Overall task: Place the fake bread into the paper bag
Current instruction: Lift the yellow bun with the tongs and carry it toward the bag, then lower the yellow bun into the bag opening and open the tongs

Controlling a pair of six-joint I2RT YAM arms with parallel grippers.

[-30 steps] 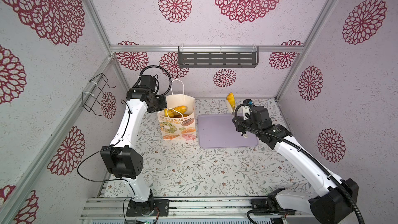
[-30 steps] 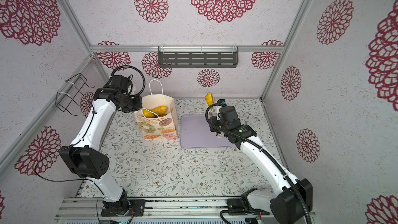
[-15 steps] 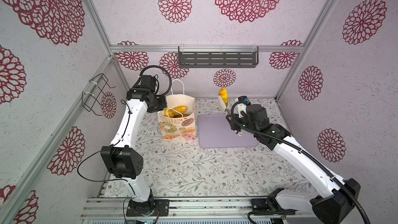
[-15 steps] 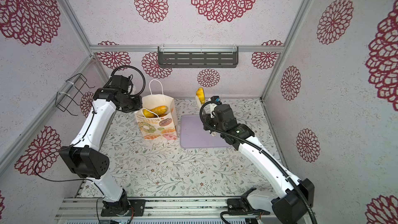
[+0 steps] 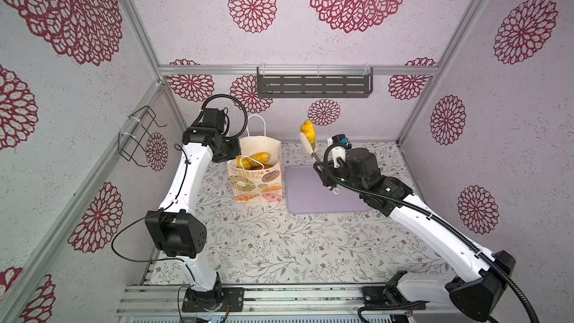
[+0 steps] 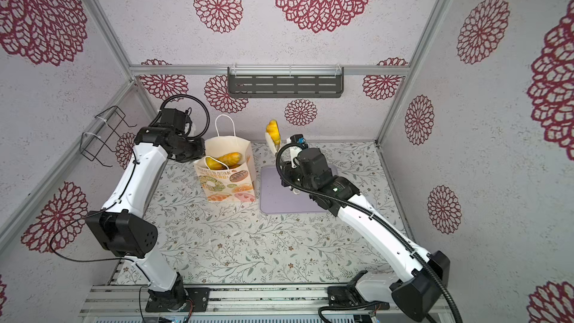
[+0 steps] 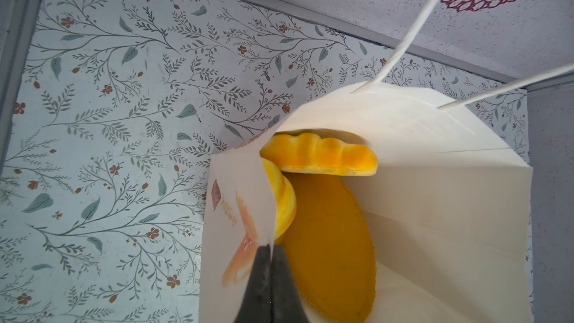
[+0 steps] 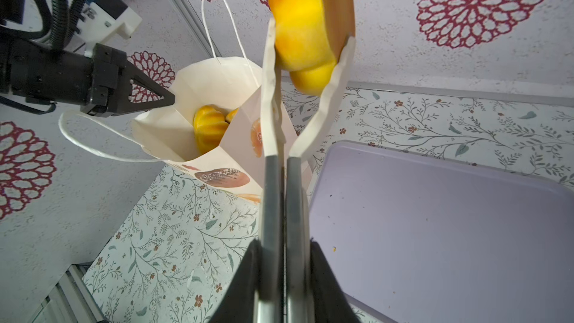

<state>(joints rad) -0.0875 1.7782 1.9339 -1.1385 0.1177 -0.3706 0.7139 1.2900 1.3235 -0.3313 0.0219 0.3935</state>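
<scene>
Over the lilac tray (image 5: 323, 200), the right gripper (image 8: 284, 262) clamps tongs (image 8: 271, 200) that pinch a yellow bun (image 8: 299, 23) aloft, near the standing paper bag (image 5: 259, 181). The left gripper (image 7: 271, 253) pinches the bag's rim, with other loaves (image 7: 329, 243) inside.

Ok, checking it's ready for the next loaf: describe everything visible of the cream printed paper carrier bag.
The cream paper bag stands upright, mouth open, on the floral table beside the lilac tray. Pastry prints cover its front; it has white loop handles. The left gripper pinches its rim; golden toy loaves lie inside.
</scene>
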